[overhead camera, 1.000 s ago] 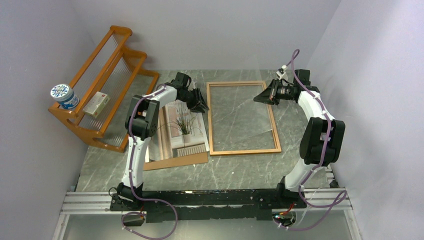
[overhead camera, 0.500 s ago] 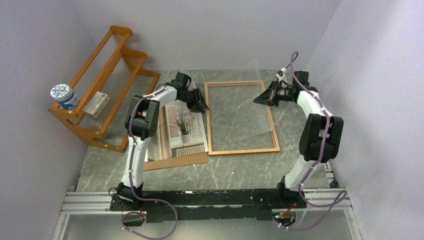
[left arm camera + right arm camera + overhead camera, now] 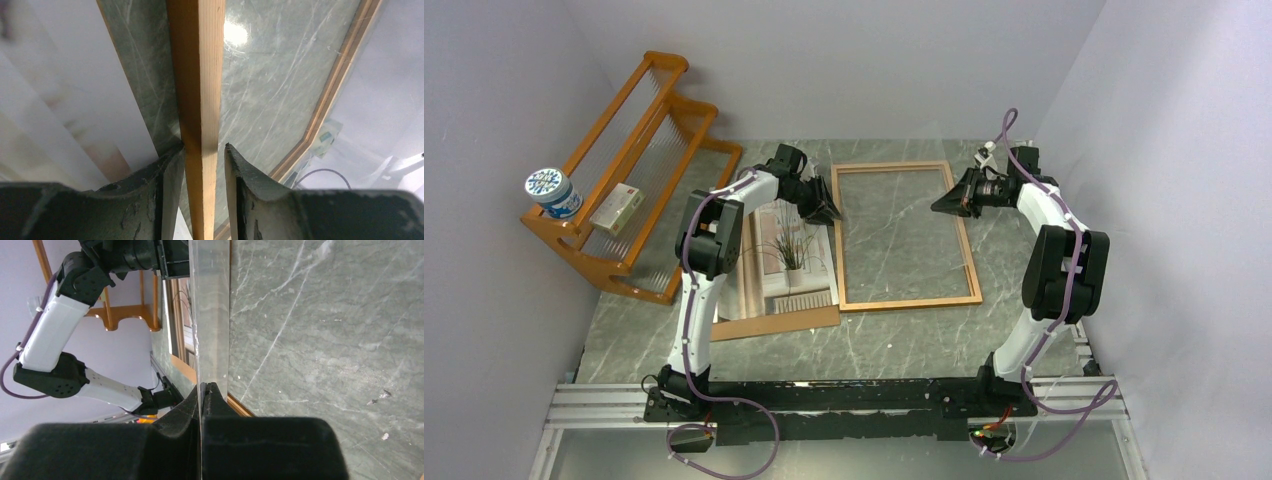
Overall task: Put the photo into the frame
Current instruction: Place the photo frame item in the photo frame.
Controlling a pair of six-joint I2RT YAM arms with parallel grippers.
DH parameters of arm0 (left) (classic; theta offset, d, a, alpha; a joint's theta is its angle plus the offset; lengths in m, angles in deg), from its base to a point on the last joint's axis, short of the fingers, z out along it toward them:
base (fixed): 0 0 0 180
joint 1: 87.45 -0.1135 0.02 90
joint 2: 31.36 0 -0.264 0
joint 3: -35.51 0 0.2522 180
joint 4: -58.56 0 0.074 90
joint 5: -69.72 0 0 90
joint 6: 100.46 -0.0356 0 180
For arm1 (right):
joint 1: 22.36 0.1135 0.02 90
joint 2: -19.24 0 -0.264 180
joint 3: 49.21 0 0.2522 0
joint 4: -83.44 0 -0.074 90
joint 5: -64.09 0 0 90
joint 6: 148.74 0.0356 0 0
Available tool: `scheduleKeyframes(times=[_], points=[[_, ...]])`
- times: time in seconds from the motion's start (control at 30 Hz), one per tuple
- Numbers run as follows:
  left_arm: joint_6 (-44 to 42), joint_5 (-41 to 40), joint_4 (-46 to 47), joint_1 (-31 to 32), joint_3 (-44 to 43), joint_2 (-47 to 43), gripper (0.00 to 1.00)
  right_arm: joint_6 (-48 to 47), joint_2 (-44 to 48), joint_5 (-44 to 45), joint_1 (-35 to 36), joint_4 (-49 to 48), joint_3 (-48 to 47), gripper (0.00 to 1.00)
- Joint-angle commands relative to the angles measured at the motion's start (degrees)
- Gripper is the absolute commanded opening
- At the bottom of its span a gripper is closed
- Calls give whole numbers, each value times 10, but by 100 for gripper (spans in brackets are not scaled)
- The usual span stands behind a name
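Your frame (image 3: 197, 100) is bare matt wood with fine straight grain, on a polished grey-green, stone-look surface (image 3: 894, 345) veined white. The clear pane (image 3: 212, 315) looks glossy and see-through, the photo (image 3: 789, 275) is paper, and the left pincer (image 3: 204, 146) is scuffed matt black plastic.

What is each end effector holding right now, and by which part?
The right end effector pinches the clear pane by its right edge. The left end effector straddles the left rail of the frame; whether it grips cannot be told.
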Motion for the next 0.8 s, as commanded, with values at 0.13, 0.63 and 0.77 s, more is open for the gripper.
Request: scheduleKeyframes(times=[0.13, 0.63, 0.77], points=[[-33, -46, -16, 1, -18, 31, 42, -31, -6, -14, 4, 38, 4, 0], [-38, -48, -16, -2, -24, 42, 43, -65, -17, -46, 2, 98, -13, 0], [-38, -45, -14, -3, -22, 44, 44, -67, -14, -49, 1, 101, -10, 0]])
